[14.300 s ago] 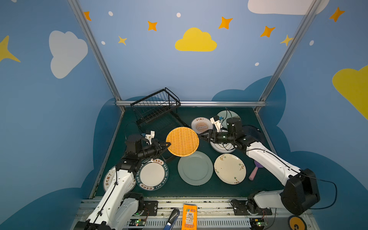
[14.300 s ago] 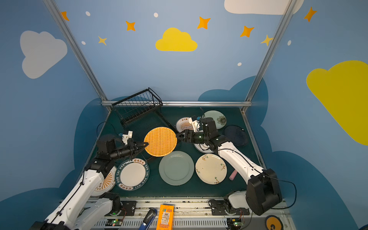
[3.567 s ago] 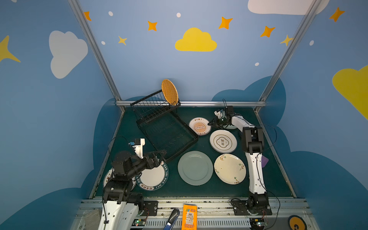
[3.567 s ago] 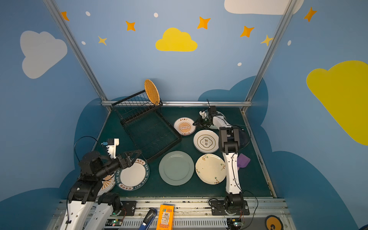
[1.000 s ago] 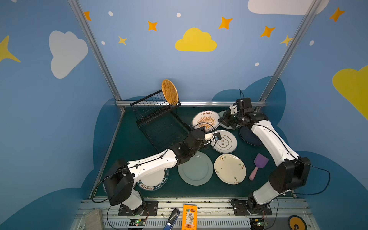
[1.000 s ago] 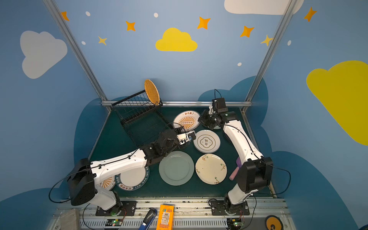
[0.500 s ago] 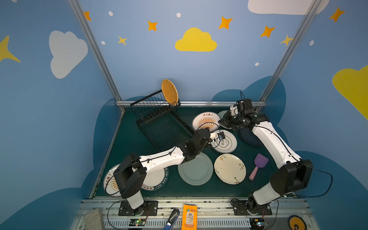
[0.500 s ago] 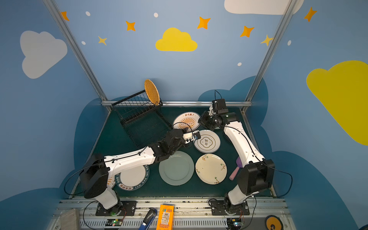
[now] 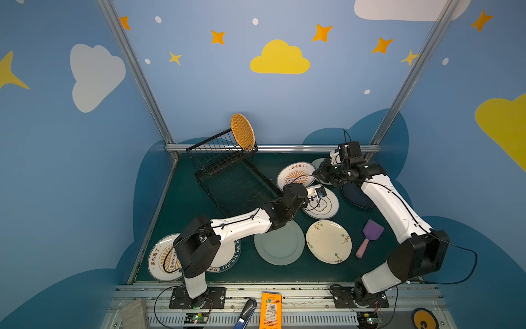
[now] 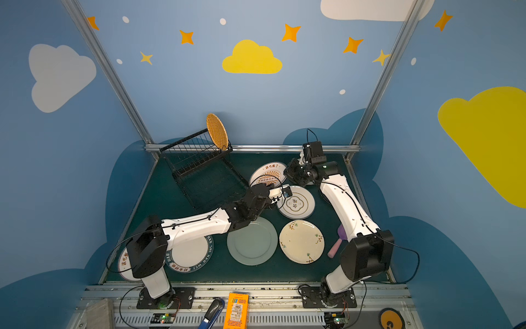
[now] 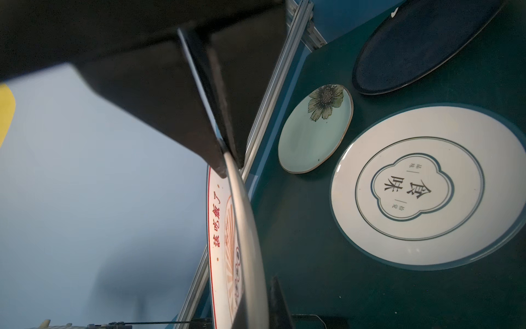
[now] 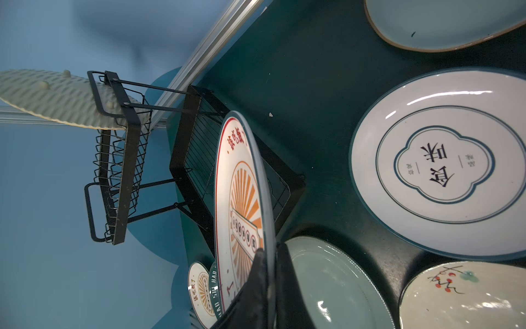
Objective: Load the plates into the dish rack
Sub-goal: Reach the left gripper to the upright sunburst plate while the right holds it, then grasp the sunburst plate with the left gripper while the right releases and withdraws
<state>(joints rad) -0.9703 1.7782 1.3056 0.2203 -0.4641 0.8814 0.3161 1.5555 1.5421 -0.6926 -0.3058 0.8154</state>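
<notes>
A white plate with an orange sunburst (image 9: 294, 176) (image 10: 266, 174) is held tilted above the mat, pinched at two places on its rim. My left gripper (image 9: 302, 188) (image 11: 256, 307) is shut on its near rim. My right gripper (image 9: 316, 172) (image 12: 270, 284) is shut on its right rim. The black dish rack (image 9: 227, 173) (image 12: 125, 176) stands at the back left with an orange woven plate (image 9: 242, 131) upright in it. More plates lie flat: white emblem (image 9: 324, 206), pale green (image 9: 280, 246), cream floral (image 9: 328, 242), navy (image 9: 355, 198), small flowered (image 11: 316, 128).
A pink-handled purple spatula (image 9: 370, 236) lies right of the cream plate. Under my left arm at the front left sit another sunburst plate (image 9: 162, 257) and a lettered-rim plate (image 9: 227, 257). An aluminium rail (image 9: 284, 148) bounds the back of the mat.
My left arm has reached further towards the raised sunburst plate and its jaws have closed on the rim. The right gripper has kept its hold and shifted slightly forward.
</notes>
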